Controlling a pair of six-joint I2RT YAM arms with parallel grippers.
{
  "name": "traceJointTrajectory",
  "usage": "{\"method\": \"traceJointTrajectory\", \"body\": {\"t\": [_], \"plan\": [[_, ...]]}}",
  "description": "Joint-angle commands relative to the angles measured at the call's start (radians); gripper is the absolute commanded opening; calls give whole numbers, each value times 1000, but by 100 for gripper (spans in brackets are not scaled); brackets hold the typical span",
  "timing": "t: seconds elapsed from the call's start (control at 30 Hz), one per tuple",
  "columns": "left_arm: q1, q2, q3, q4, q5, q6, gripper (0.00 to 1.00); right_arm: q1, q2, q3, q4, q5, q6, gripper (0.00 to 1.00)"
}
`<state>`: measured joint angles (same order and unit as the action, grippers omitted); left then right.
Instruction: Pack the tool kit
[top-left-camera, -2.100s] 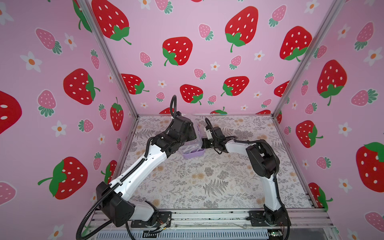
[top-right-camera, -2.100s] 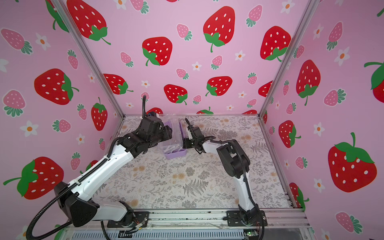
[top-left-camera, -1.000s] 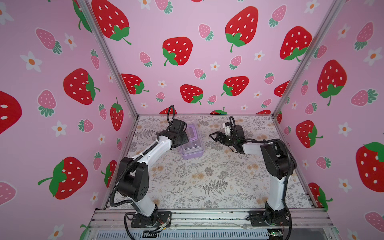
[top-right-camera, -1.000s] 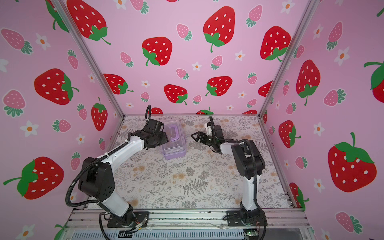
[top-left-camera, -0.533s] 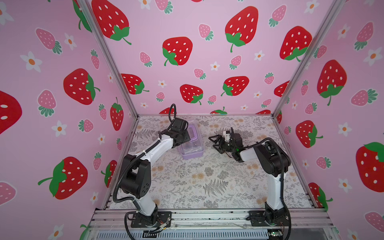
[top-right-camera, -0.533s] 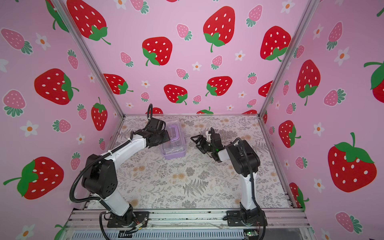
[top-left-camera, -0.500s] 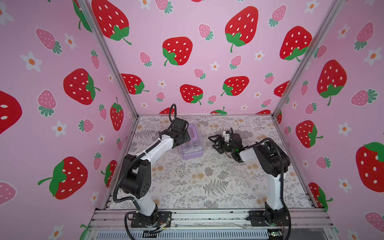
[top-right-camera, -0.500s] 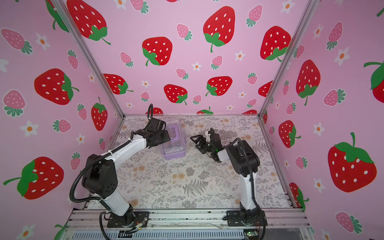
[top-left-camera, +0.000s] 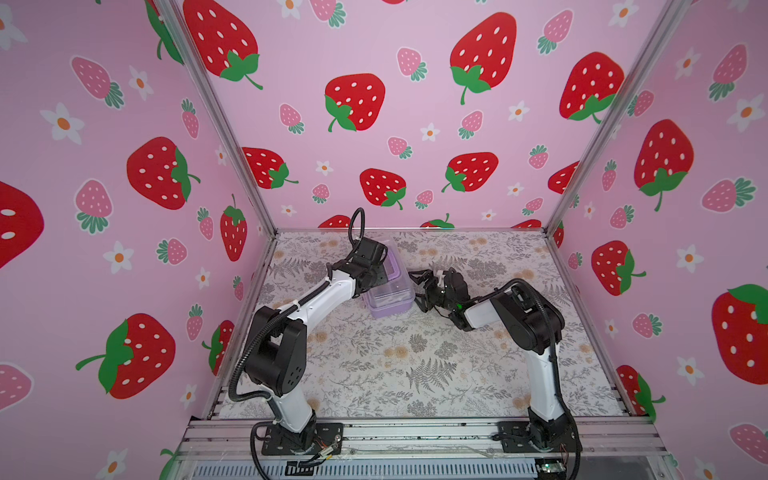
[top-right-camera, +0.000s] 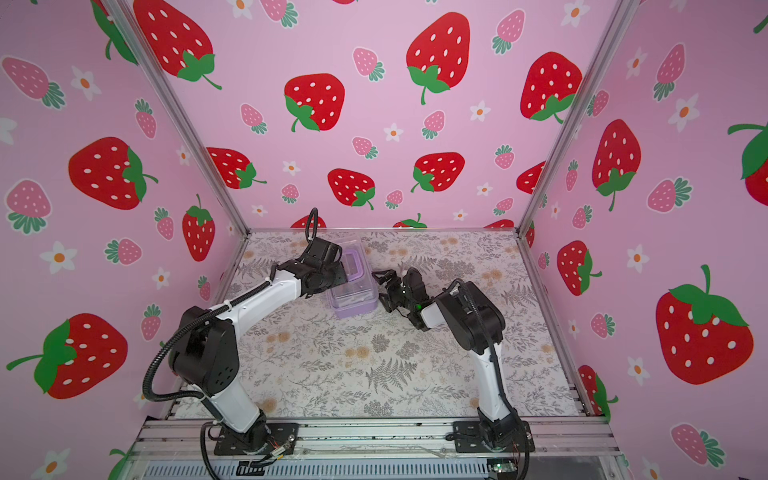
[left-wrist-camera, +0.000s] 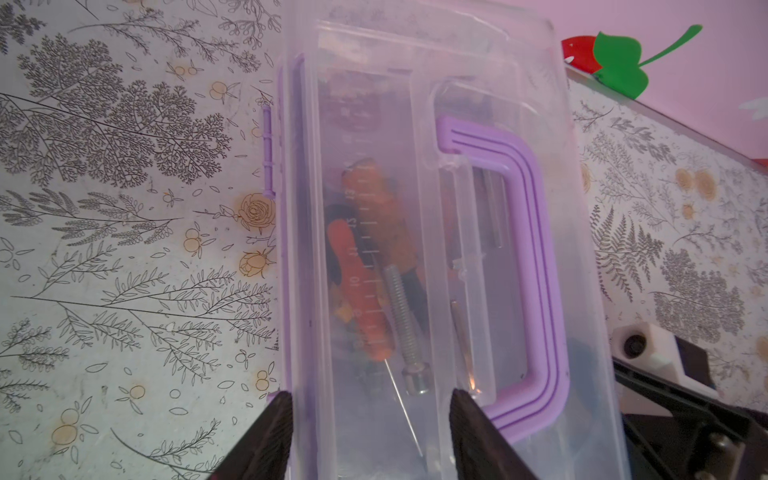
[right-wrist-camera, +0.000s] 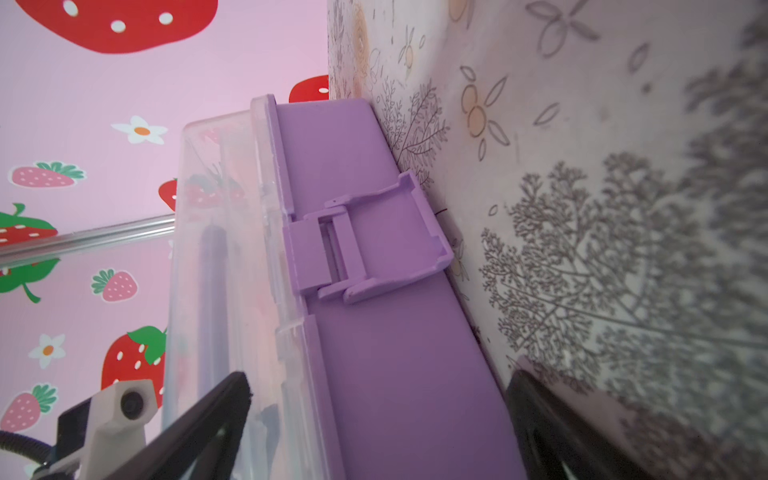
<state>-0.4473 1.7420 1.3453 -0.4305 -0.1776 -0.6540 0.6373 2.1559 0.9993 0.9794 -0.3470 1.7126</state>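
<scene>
Only readable marks: a ruler scale moulded into the clear lid of the tool kit, seen in the left wrist view. Tick marks w/ sideways digits beside them: 10 and 11 read clearly, 13 further along; the no. between 11 and 13 is blurry, prob. 12; the digit past 10 is too faint to tell. No brand, label or sign can be read in the top views or the right wrist view
</scene>
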Motion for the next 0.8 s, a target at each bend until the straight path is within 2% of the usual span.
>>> {"method": "traceJointTrajectory", "body": {"t": [0.0, 0.2, 0.4, 0.5, 0.63, 0.77], "plan": [[-27, 53, 6, -55, 59, 38, 61, 18, 31, 48, 45, 38, 130, 99], [-31, 68, 16, -53, 64, 53, 61, 19, 122, 119, 62, 65, 250, 99], [-34, 86, 34, -64, 69, 62, 61, 18, 194, 215, 43, 88, 286, 99], [-37, 92, 44, -76, 63, 72, 61, 14, 219, 255, 48, 79, 254, 99], [-38, 93, 63, -99, 43, 91, 62, 7, 252, 352, 65, -3, 125, 99], [-30, 97, 106, -130, 15, 101, 63, 17, 233, 310, 154, -23, 97, 99]]}}
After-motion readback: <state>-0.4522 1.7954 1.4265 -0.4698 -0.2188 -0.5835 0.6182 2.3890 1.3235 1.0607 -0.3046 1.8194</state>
